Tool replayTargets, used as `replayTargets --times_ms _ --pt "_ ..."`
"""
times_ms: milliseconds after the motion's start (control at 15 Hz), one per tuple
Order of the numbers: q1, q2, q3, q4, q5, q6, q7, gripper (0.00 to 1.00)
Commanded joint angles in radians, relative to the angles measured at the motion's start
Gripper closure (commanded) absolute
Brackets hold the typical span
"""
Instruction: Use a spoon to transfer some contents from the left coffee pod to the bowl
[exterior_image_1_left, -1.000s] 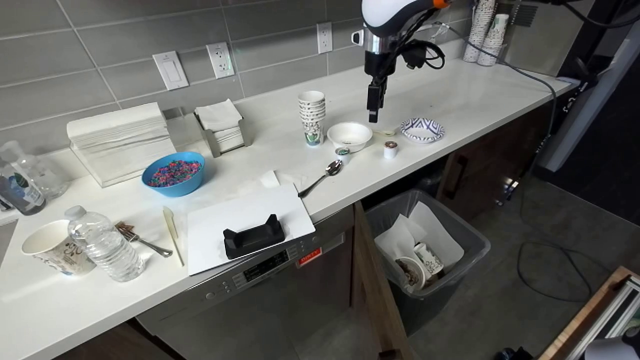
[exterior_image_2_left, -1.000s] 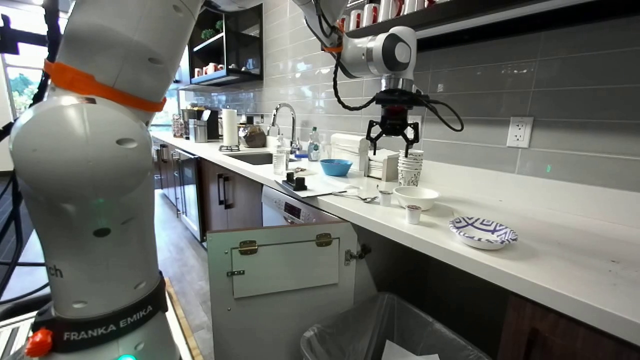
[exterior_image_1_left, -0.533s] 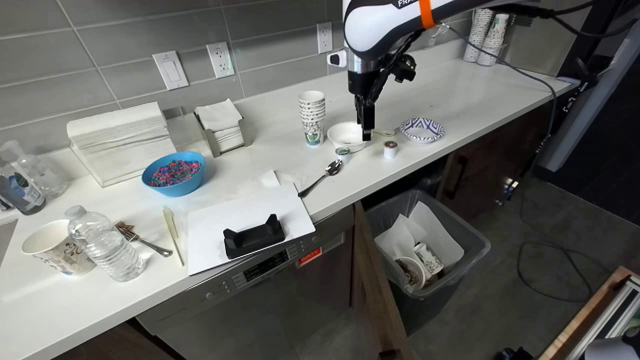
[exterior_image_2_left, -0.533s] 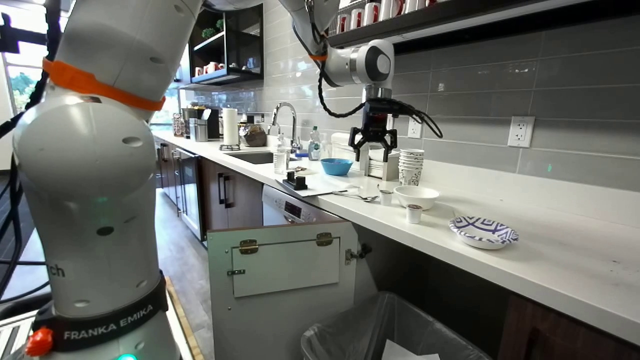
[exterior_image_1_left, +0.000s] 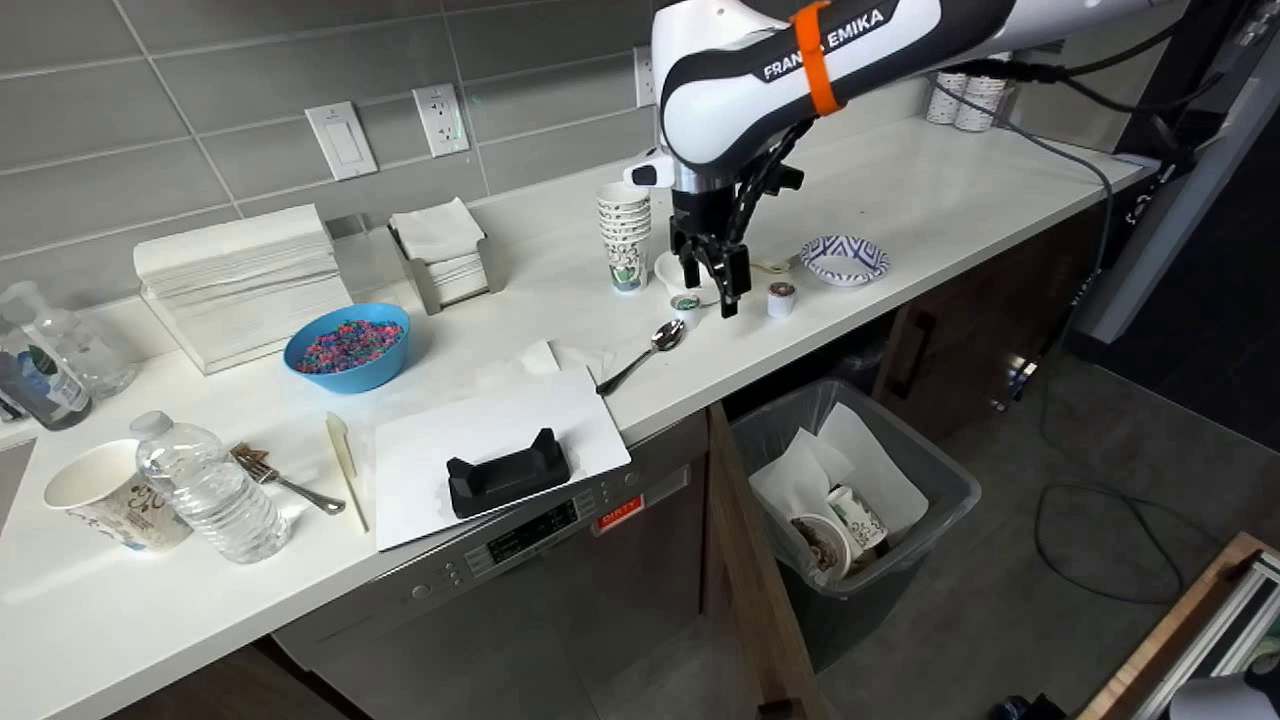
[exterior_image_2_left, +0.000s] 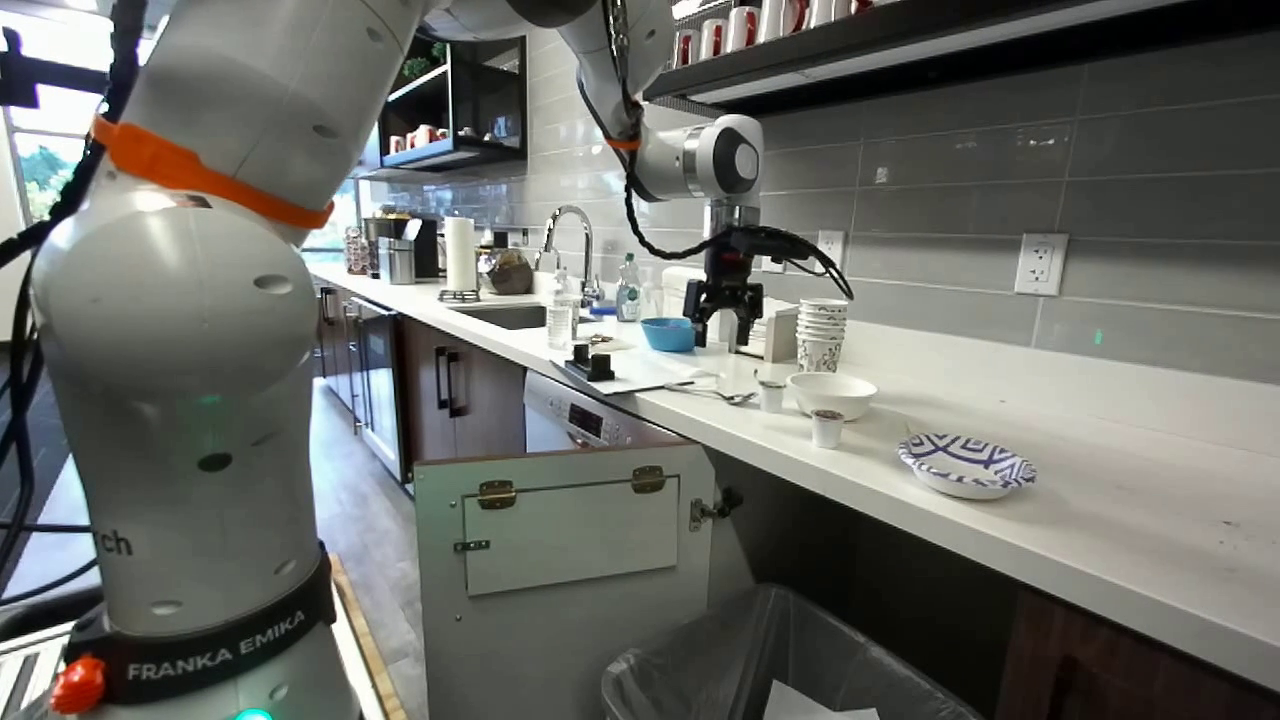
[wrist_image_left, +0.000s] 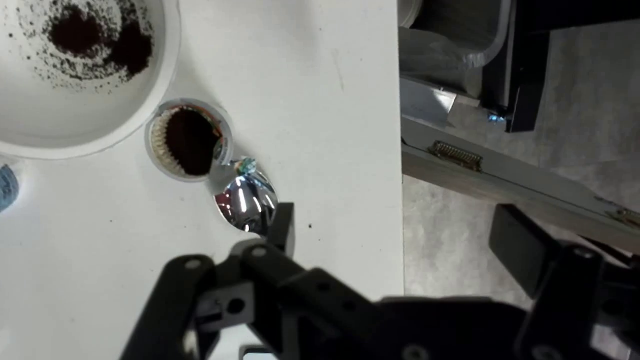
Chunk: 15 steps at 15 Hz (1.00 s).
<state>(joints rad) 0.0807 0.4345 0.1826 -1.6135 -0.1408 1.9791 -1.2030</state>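
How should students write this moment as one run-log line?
hand: open, empty | spoon: ungrasped, beside opened left coffee pod | bowl: dark powder inside | next: probably grasp spoon

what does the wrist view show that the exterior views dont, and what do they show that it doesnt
Only the wrist view: dark grounds on the floor of the white bowl, which the picture's edge cuts off.

Only the exterior views: the blue bowl, the patterned bowl, the brown-topped pod and the spoon handle.

Shared: part of the white bowl, the left pod beside it, the spoon's scoop end and the open gripper.
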Motion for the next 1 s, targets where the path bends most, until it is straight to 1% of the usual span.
replayTargets --times_ms 0,67,133,400,467,533,667,800,867,933 --pt "0.024 0.085 -0.002 0.095 -0.054 -0.024 -0.103 0.0" --pt "0.031 0.1 -0.005 0.113 -0.06 -0.031 -0.109 0.0" --pt "0.019 0.05 -0.006 0.049 -0.025 -0.004 -0.077 0.0" --pt "0.029 0.086 -0.005 0.088 -0.035 -0.005 -0.097 0.0" --pt "0.015 0.081 0.005 0.074 0.003 0.024 -0.094 0.0" --pt "0.016 0.089 0.009 0.079 0.022 0.029 -0.085 0.0" --pt "0.014 0.11 0.026 0.094 0.069 0.053 -0.106 0.0" --pt "0.021 0.128 0.033 0.106 0.087 0.089 -0.114 0.0" --pt "0.027 0.14 0.033 0.11 0.088 0.107 -0.105 0.0" --pt "0.054 0.154 0.009 0.118 0.054 0.136 -0.031 0.0"
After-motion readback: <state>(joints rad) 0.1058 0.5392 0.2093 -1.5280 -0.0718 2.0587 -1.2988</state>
